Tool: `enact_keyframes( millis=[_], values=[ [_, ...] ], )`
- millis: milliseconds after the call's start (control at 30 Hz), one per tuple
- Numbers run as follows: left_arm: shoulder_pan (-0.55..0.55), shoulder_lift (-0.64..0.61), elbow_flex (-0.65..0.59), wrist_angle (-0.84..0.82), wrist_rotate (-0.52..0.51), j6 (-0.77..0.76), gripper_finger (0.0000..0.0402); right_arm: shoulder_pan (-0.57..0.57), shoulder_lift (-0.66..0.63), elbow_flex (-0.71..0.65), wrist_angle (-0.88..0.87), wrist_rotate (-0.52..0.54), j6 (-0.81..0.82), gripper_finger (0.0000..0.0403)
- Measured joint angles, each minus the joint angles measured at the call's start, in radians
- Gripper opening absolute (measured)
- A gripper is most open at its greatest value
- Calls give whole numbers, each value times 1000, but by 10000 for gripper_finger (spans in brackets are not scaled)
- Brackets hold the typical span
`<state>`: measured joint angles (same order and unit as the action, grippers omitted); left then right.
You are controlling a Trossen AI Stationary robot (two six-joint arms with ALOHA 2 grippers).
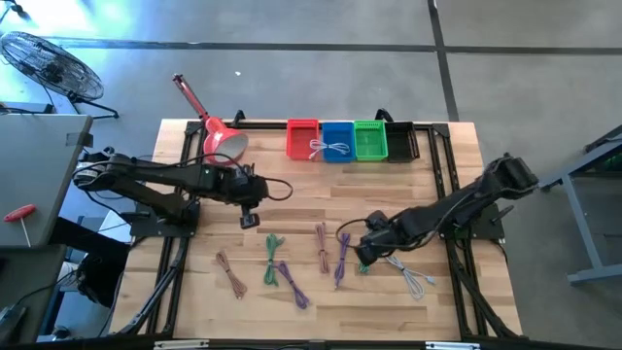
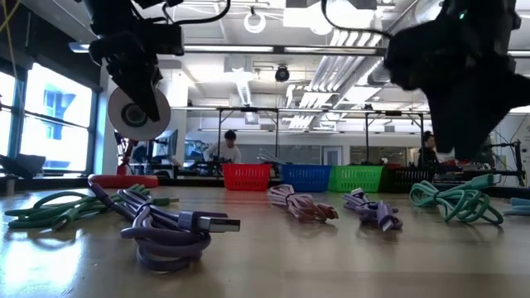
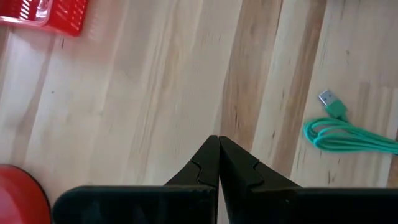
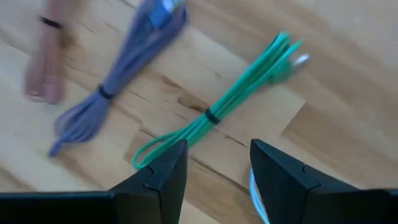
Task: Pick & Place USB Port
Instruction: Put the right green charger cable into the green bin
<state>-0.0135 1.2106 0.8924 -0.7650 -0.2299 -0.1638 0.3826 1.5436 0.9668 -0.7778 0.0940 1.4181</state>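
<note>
From above, the right hand (image 1: 363,255) hangs low over the worktop (image 1: 311,209), well short of the red bin (image 1: 302,138). Only its wrist view shows the fingers parted and empty, a bundled green cable (image 4: 214,114) lying just beyond them. The left hand (image 3: 218,163) is pinched shut on nothing, nearer the red bin.

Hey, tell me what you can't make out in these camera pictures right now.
- High view: green cable mostly hidden under right gripper.
- High view: black bin contents too dark.
- Right wrist view: brown cable blurred.
- Low view: right gripper a dark blur.
</note>
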Motion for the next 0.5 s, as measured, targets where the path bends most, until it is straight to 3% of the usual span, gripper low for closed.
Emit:
enact_keyframes(
  millis=[300, 500],
  values=[
    [0, 0, -5, 8, -1, 1, 1, -30, 173, 0, 160, -77, -3, 167],
    [0, 0, -5, 8, -1, 1, 1, -70, 267, 11, 158, -151, -71, 163]
  ],
)
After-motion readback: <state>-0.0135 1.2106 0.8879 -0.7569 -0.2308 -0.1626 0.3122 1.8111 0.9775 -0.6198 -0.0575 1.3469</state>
